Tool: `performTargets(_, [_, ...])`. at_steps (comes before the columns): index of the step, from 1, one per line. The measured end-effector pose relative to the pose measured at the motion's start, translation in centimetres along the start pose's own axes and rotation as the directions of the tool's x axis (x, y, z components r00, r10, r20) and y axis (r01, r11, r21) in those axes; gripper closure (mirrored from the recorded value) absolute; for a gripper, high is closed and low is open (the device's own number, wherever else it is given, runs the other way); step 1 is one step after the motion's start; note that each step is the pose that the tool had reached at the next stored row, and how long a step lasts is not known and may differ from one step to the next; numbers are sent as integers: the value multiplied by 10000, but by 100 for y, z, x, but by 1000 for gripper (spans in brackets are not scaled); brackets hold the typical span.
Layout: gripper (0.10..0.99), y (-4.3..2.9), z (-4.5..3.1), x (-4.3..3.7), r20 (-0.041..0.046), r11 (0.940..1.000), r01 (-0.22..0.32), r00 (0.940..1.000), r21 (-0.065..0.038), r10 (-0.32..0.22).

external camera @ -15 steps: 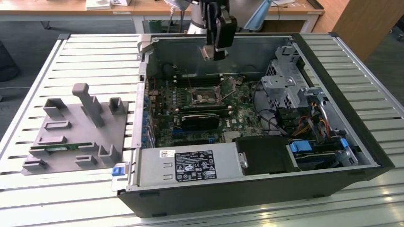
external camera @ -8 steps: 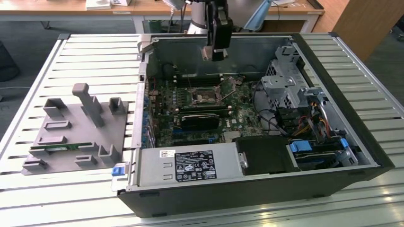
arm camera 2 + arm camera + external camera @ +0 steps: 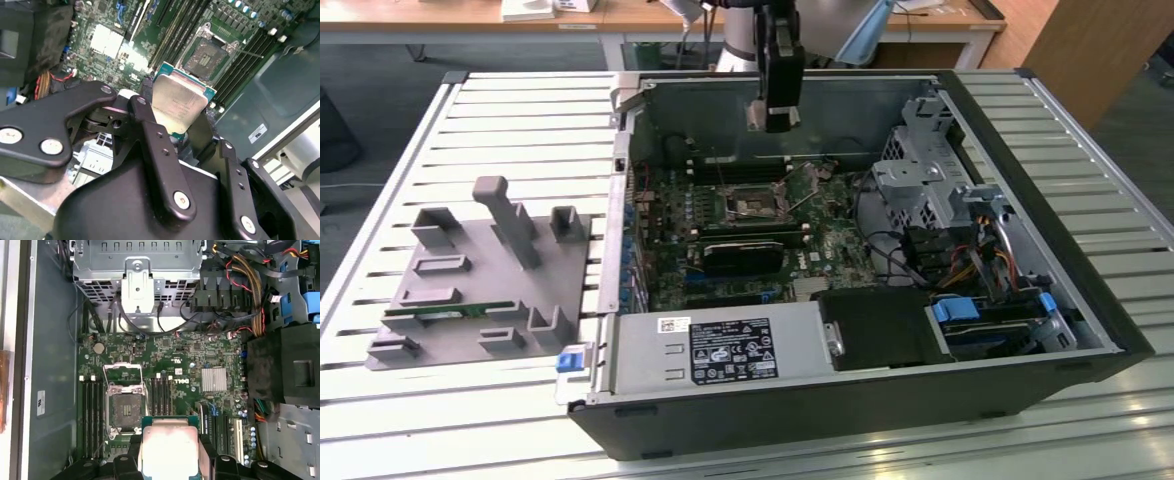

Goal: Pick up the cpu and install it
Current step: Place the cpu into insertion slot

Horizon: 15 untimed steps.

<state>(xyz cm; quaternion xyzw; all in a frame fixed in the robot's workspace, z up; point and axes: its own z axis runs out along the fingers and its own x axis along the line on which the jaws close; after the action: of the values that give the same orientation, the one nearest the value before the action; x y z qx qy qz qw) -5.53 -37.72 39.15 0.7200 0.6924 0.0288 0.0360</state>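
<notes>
Grey slatted worktop [image 3: 520,110] carries the open case [image 3: 854,415]; green motherboard [image 3: 190,355] exposed. End effector [image 3: 179,124] clamped on the cpu [image 3: 177,102], aloft, offset from empty socket [image 3: 124,407]. Judgement: keep chip level, edges square to socket.

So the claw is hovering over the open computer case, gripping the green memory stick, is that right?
Not quite. The claw hovers over the open computer case, but it grips the cpu, as the first wrist view shows. The green memory stick lies on the grey holder in the exterior view.
</notes>
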Motion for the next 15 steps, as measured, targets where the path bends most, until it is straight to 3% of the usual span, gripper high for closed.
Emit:
performTargets(6, [553,-10,59,119,-15,9999,146,9999,-3,-146])
performTargets(7, [553,-16,98,194,-13,9999,144,9999,0,-144])
performTargets(8, [553,-18,108,201,-14,9999,145,9999,-1,-145])
performTargets(12, [553,-25,170,232,118,9999,157,9998,1,-157])
performTargets(15, [553,-29,211,264,119,9999,158,9998,0,-158])
